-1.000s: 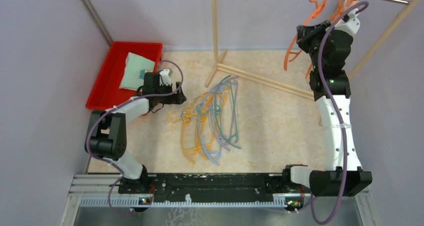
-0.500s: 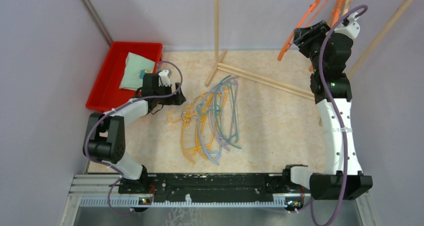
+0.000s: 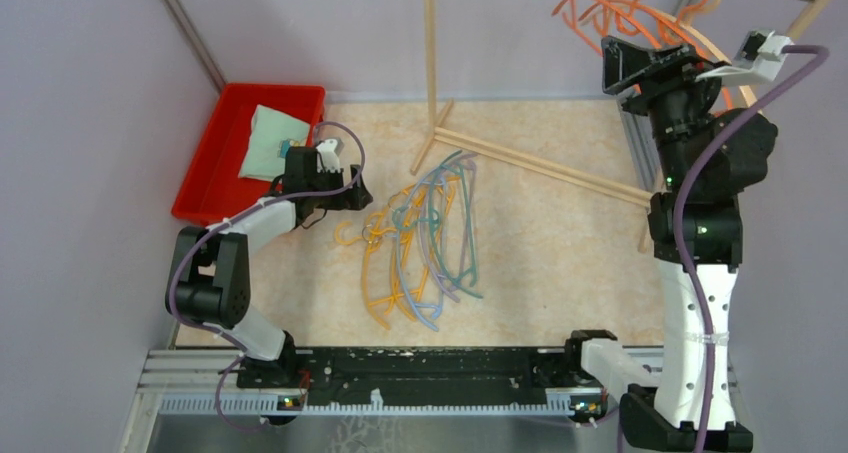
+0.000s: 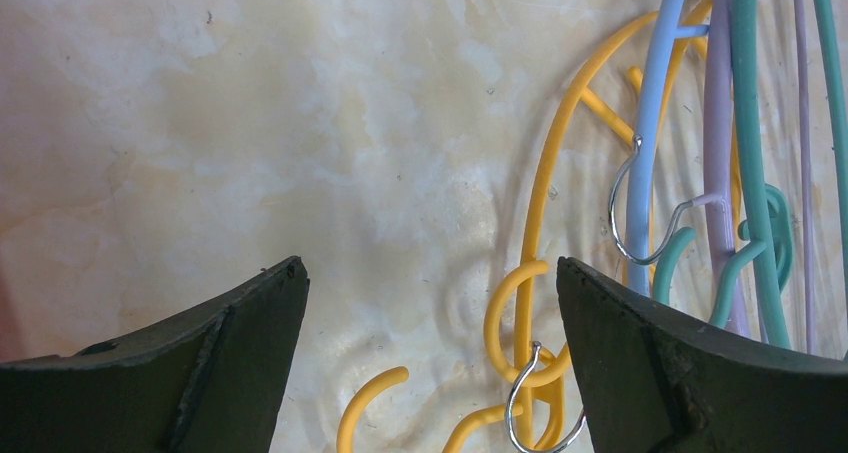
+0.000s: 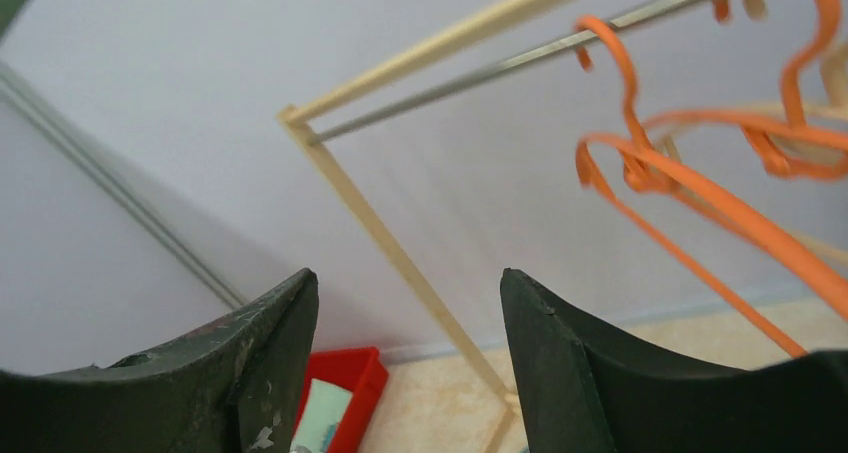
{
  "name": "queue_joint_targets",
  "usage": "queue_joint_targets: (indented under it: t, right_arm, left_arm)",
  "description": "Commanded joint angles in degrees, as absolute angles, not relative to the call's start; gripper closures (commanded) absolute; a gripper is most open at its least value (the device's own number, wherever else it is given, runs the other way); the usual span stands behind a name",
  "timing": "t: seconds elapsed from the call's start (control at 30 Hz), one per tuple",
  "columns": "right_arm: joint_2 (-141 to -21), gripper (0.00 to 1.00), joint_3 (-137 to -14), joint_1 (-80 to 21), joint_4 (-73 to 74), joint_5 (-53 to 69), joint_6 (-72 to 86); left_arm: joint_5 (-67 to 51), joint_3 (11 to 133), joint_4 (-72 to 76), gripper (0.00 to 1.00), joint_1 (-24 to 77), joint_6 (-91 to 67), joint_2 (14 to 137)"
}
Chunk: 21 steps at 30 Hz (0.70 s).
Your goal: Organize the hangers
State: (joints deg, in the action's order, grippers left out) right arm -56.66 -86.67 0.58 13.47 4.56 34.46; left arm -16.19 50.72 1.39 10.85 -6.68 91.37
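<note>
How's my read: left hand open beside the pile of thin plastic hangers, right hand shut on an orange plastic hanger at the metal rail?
One error: the right wrist view shows the right hand open and empty, the orange plastic hangers hanging free on the metal rail. The left hand is open beside the pile of thin plastic hangers.

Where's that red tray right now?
In the overhead view, the red tray sits in the table's far-left corner, just left of the left gripper, with a pale cloth inside.

No readable text, labels, brands, numbers or signs in any view.
</note>
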Motion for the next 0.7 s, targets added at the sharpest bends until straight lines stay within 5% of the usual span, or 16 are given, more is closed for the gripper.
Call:
queue_joint_targets:
  t: [0.0,0.13,0.33,0.67]
  right_arm:
    - [-60.46,0.34,-92.28,0.92,7.94,17.51,34.77]
    - [-68.69,0.42,-95.94,-3.86,15.77,26.61,33.45]
    - [-78.59,0.44,-97.19,-25.03,30.47,14.27,20.25]
    - [-95.96,0.56,-84.93,-41.22,38.66,9.26,10.25]
  left_arm:
    - [-17.81,51.07,2.99,0.01,10.81,-7.53,90.41]
    - [-17.93,51.92,2.92,0.01,10.81,-8.11,90.78]
    - [-17.70,52.38,2.66,0.01,10.81,-8.78,90.90]
    - [-17.39,52.51,1.28,0.01,10.81,-9.03,90.83]
